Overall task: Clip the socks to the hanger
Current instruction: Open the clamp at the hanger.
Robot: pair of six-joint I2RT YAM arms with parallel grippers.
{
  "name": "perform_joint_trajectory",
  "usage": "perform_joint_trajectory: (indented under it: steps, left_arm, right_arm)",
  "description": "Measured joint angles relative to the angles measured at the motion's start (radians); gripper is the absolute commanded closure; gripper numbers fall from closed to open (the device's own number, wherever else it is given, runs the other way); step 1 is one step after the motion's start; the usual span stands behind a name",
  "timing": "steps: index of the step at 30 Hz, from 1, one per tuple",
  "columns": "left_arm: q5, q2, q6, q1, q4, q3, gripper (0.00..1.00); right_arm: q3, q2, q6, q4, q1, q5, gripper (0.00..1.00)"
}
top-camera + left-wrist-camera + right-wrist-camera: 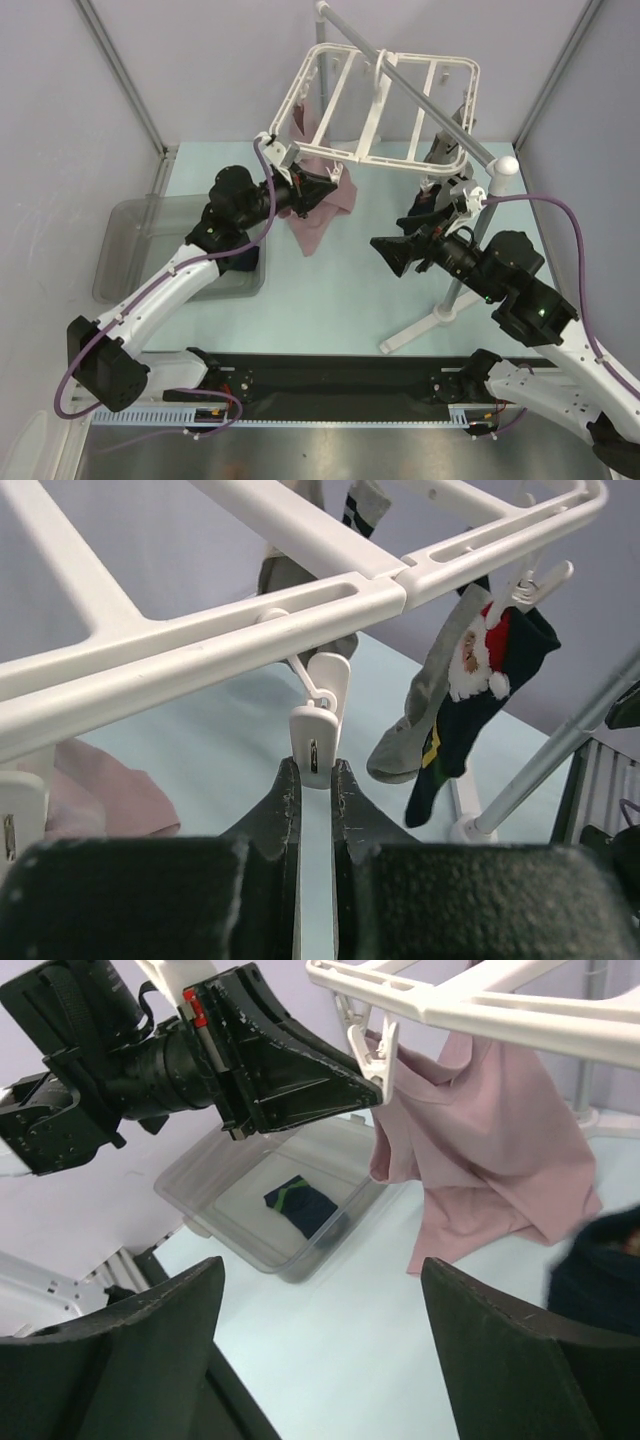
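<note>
Pale blue-green tabletop (330, 290) fills the walled cell, and above it the white hanger (200, 640) hangs from a grey pole stand (420, 94). The left gripper (316, 772) is raised under the frame's near bar. Its two fingers are drawn almost together around the lower end of a dangling clip (322, 705), which sits squarely between their tips. Past that clip and off to the gripper's right, a grey sock (425, 695) and a Santa sock (480, 670) already hang pegged on the far side of the frame. The right gripper (322, 1290) is spread wide and carries nothing, and it faces the left gripper across open table. A clear bin (225, 1230) lies ahead of it and below, with one navy sock (300, 1205) on the floor of the bin. A pink cloth (490, 1150) hangs from the frame ahead of it and to its right. A dark blur at the right edge of the right wrist view is too soft to name. The step in hand looks like readying the next clip, with the left side holding it steady or squeezing it open. The next move probably falls to the right arm: stay raised and close at the hanger as the left gripper lets go. That calls for a fine line-up, though the clip is now held steady.
</note>
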Motion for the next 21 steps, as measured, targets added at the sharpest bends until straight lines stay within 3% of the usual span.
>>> perform_joint_trajectory:
  steps: [4,9,14,21]
  left_arm:
    - [-0.010,-0.003,-0.011,-0.031,-0.007,0.000,1.00]
    - [-0.022,-0.009,-0.016,-0.059,-0.018,0.000,1.00]
    - [-0.038,-0.016,-0.024,-0.072,-0.032,0.000,1.00]
    - [-0.042,-0.025,-0.031,-0.079,-0.057,0.000,1.00]
  right_arm:
    - [0.006,0.006,0.022,-0.017,0.000,-0.037,0.25]
    - [0.050,0.082,0.063,0.023,0.000,-0.058,0.47]
    - [0.148,0.235,0.077,0.087,0.000,-0.026,0.52]
    - [0.185,0.365,0.043,0.140,0.023,0.065,0.50]
